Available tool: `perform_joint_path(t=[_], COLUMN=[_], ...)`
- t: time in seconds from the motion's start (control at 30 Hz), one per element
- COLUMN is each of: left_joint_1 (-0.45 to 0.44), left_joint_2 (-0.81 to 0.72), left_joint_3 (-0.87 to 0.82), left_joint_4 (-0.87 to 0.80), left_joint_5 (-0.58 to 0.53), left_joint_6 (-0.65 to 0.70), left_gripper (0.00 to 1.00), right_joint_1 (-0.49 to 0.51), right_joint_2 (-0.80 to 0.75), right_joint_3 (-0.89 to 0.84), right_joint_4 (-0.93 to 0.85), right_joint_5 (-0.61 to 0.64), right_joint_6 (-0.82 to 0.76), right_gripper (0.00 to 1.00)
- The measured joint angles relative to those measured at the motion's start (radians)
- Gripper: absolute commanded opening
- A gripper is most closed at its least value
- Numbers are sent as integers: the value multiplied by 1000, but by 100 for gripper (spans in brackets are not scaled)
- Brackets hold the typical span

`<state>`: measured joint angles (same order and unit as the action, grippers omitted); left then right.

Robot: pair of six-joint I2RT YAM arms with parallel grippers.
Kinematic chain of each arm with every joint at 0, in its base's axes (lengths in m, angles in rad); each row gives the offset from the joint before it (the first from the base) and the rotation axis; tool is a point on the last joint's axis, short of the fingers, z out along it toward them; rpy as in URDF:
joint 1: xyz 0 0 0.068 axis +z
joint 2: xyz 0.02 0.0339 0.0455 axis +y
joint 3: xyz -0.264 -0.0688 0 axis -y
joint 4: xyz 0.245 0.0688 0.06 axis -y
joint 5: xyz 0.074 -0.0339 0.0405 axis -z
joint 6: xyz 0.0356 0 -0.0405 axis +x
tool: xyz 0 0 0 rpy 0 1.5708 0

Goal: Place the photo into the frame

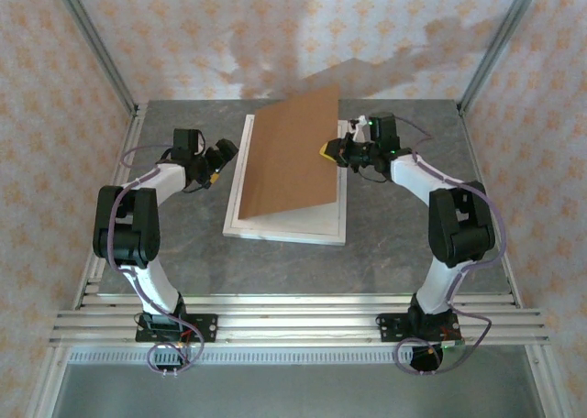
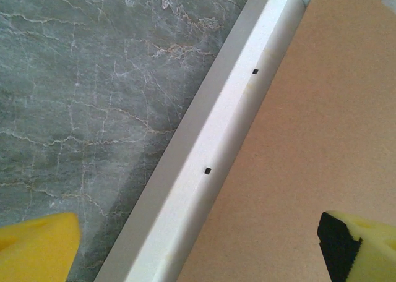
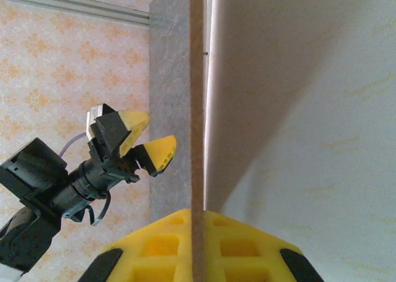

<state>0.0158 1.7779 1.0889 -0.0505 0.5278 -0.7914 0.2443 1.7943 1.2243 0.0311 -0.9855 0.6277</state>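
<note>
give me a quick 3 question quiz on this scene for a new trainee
1. True or false: the left hand is shut on the frame.
2. What does the right hand grip? A the brown backing board; B the frame; C nothing.
3. Fill in: the tilted board's low edge lies along the frame's ____ side.
Key: 1 false, it is open; 2 A; 3 left.
</note>
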Motion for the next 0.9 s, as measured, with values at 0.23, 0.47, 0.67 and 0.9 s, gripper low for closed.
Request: perform_joint_path(t=[0.23, 0.47, 0.67, 0.9], left_joint_1=[0, -1, -12, -36], left_joint_2=[6, 15, 24, 31], left_joint_3=[0, -6, -17, -31], left_joint_4=[19, 21, 24, 26], left_joint_5=[15, 15, 15, 16], left_joint_6=[0, 0, 0, 0], left_gripper=[100, 100, 100, 100], right_joint_1=[0, 7, 10, 11], right_joint_2=[0, 0, 0, -10], right_joint_3=[-31, -63, -77, -84], right_joint_4=[11, 32, 44, 36], right_joint_5=[2, 0, 0, -2], right_joint_6=[23, 34, 43, 40], right_gripper=[0, 0, 0, 0])
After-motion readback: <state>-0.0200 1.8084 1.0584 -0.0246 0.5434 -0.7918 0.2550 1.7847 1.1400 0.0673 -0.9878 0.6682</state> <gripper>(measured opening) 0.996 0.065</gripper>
